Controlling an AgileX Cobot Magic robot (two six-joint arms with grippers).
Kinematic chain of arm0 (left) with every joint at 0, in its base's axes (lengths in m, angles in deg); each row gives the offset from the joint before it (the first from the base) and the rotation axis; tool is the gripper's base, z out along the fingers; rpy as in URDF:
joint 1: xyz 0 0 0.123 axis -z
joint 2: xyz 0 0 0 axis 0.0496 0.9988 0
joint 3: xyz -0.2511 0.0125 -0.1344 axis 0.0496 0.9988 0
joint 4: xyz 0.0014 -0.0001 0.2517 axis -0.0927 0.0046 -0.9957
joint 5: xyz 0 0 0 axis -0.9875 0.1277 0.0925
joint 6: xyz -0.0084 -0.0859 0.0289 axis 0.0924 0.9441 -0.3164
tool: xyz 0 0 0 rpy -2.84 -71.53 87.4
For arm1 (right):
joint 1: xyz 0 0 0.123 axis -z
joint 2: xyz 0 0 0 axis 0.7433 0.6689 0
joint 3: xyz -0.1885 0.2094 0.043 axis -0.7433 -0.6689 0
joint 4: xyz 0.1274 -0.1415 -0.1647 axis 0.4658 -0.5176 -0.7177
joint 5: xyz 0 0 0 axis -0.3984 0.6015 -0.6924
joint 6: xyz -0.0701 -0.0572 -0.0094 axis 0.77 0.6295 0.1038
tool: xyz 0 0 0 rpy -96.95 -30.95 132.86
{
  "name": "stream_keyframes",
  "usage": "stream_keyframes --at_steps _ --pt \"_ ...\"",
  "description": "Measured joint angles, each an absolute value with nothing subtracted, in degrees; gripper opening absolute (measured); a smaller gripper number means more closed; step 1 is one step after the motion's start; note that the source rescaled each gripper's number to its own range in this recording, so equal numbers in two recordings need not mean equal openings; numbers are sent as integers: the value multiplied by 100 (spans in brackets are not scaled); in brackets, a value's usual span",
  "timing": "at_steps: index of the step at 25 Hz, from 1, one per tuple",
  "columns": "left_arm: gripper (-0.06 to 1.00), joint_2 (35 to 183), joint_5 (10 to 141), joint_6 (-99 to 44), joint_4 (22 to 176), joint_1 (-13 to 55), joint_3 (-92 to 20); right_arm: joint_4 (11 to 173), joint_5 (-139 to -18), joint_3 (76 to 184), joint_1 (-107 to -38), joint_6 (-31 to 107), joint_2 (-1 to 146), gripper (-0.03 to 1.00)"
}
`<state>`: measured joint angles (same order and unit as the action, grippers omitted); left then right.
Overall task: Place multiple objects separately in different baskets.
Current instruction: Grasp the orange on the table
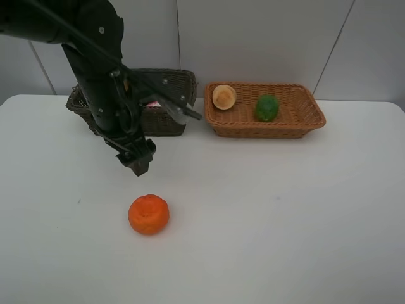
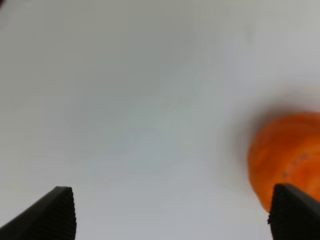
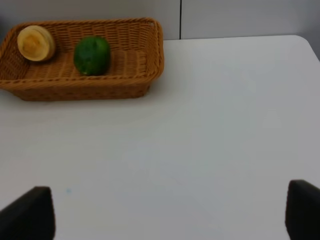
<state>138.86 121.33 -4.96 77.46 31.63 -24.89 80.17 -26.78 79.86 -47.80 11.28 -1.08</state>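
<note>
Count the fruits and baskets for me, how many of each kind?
Tangerine, alone on the table: 1
Lime, in the light basket: 1
Bread roll, in the light basket: 1
Baskets: 2, the dark brown basket and the light orange-tan basket
Total fruits and baskets: 4. The arm hides what is inside the dark basket.

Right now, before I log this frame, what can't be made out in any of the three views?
- Dark basket contents: exterior high view, the left arm covers most of it; only a pink scrap shows.
- Tangerine: left wrist view, blurred and cut by the frame edge.
- Right gripper: outside the exterior view; only its tips show in the right wrist view.
</note>
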Motion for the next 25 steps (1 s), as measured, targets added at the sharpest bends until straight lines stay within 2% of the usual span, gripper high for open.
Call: stream_keyframes --at_steps 11,25 --pt "100 13938 11655 -860 7884 4106 -1948 8017 -2678 7986 -4780 1128 -108 100" --pt "100 14175 11239 -922 7820 4309 -1408 8017 -2678 7986 -4780 1128 -108 100"
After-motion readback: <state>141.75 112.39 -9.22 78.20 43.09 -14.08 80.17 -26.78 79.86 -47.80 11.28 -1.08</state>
